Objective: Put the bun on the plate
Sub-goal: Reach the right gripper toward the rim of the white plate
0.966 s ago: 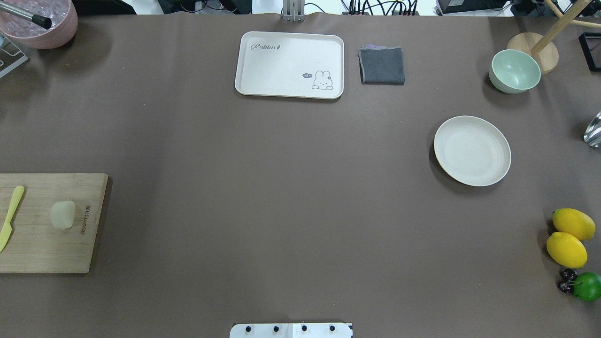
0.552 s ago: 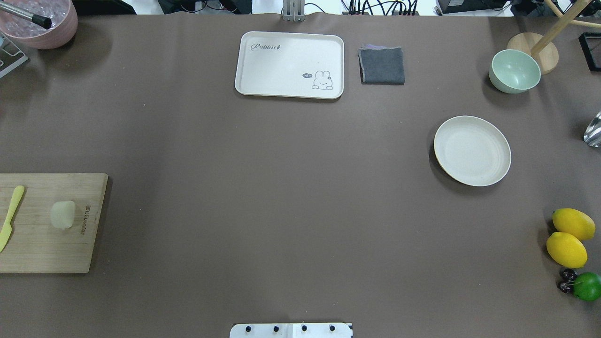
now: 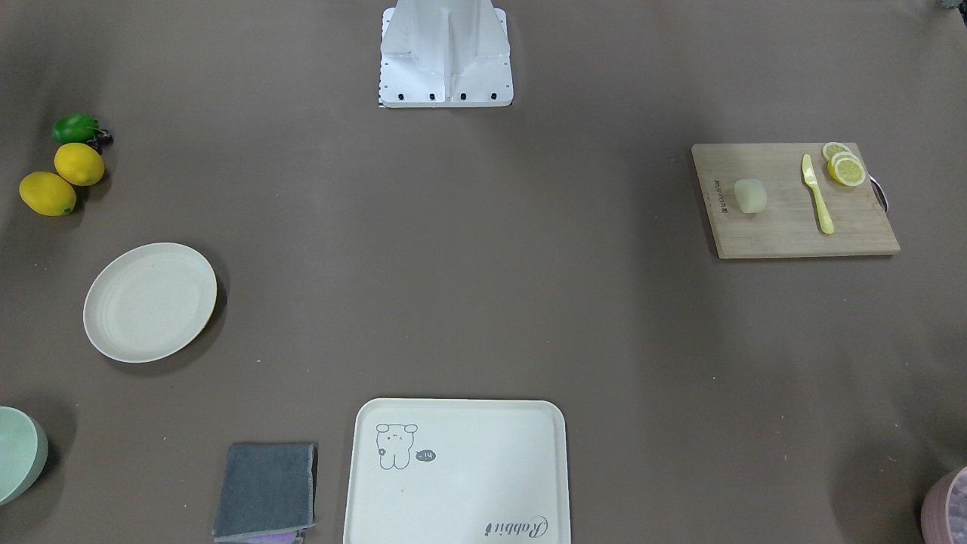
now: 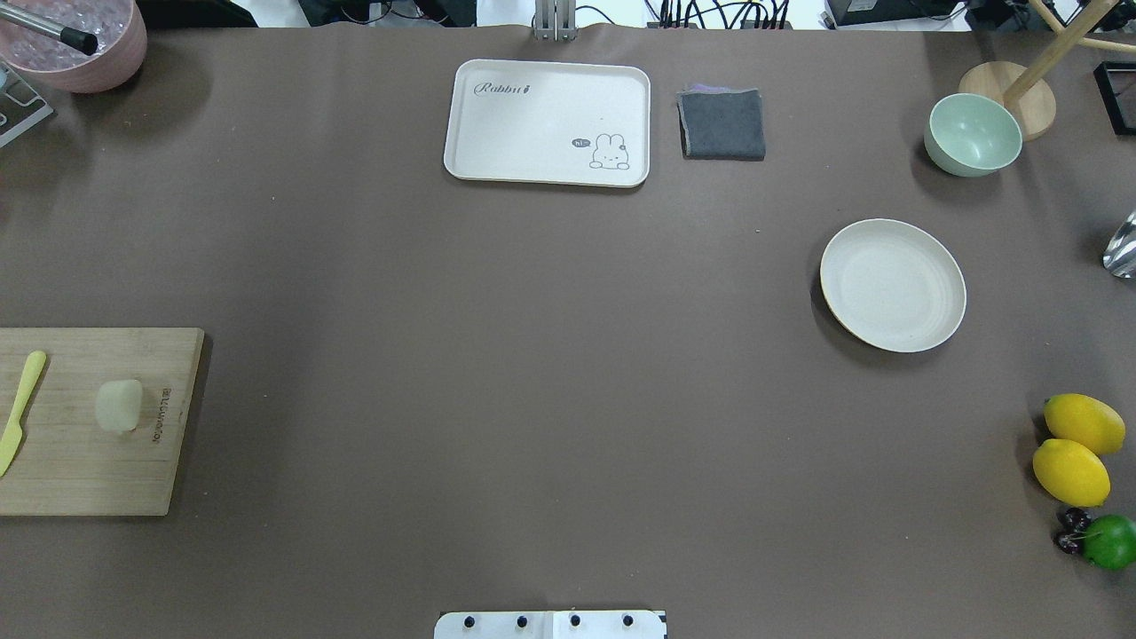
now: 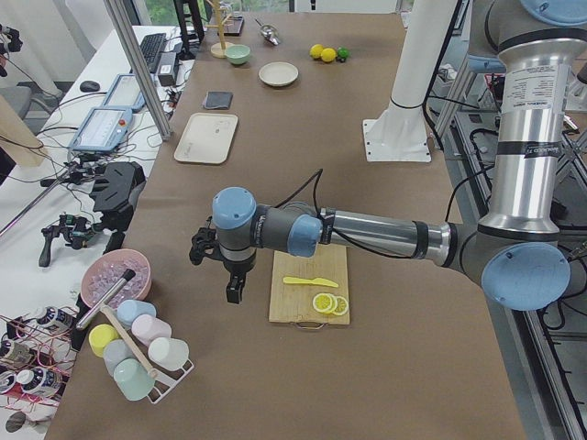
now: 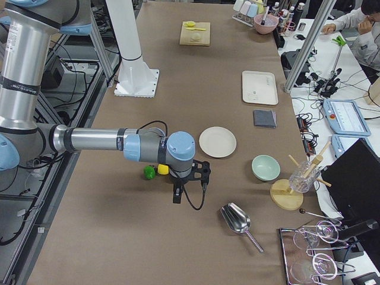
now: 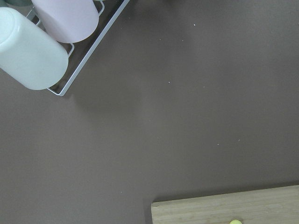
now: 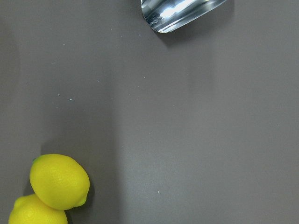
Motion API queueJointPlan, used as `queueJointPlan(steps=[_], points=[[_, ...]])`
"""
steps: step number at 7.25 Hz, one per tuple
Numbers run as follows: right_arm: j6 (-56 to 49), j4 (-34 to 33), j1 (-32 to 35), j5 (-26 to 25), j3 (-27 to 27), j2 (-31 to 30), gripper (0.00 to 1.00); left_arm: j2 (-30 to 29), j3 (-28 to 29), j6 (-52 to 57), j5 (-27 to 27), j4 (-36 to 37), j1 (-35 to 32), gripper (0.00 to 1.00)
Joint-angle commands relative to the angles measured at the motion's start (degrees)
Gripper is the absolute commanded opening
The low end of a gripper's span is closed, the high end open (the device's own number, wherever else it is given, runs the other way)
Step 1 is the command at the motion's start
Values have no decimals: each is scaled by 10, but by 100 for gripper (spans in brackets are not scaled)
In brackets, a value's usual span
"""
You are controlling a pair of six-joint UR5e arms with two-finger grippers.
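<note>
The bun (image 4: 119,406) is a pale cream lump lying on the wooden cutting board (image 4: 89,461) at the table's left edge; it also shows from the front (image 3: 750,196). Far across the table on the right, the round cream plate (image 4: 892,285) (image 3: 149,301) lies bare. My left gripper (image 5: 232,293) shows only in the exterior left view, hanging over the table beside the board; it is open. My right gripper (image 6: 176,197) shows only in the exterior right view, hanging near the lemons, and it is open too.
A yellow knife (image 4: 21,411) and lemon slices (image 3: 846,166) share the board. A cup rack (image 5: 138,348) and pink bowl (image 4: 75,40) stand beyond it. Tray (image 4: 548,122), grey cloth (image 4: 722,123), green bowl (image 4: 972,134), lemons (image 4: 1078,448), lime (image 4: 1109,541) and metal scoop (image 6: 237,221) ring the plate.
</note>
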Motion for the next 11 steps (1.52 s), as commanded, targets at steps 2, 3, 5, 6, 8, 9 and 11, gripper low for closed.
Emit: queueJointPlan(steps=[2,3,5,6,8,9,11], points=[[1,137,0,-3,-9,-5,100,-8,-49,-1,1,-61,-1,97],[15,179,0,-2,-10,-5,100,-44,-20,-7,12,-106,-2,98],[77,184,0,-2,14,13,100,-42,-41,-12,7,-127,-2,97],[87,202,0,-3,15,13,100,-42,-42,-14,6,-137,-2,98],[130,233,-2,10,19,15,100,-46,-53,-48,-22,-164,-1,98],[201,270,-34,23,19,16,100,-46,-52,-54,-23,-184,17,98],[345,317,-129,-5,8,49,100,-43,-49,-78,-23,-189,39,98]])
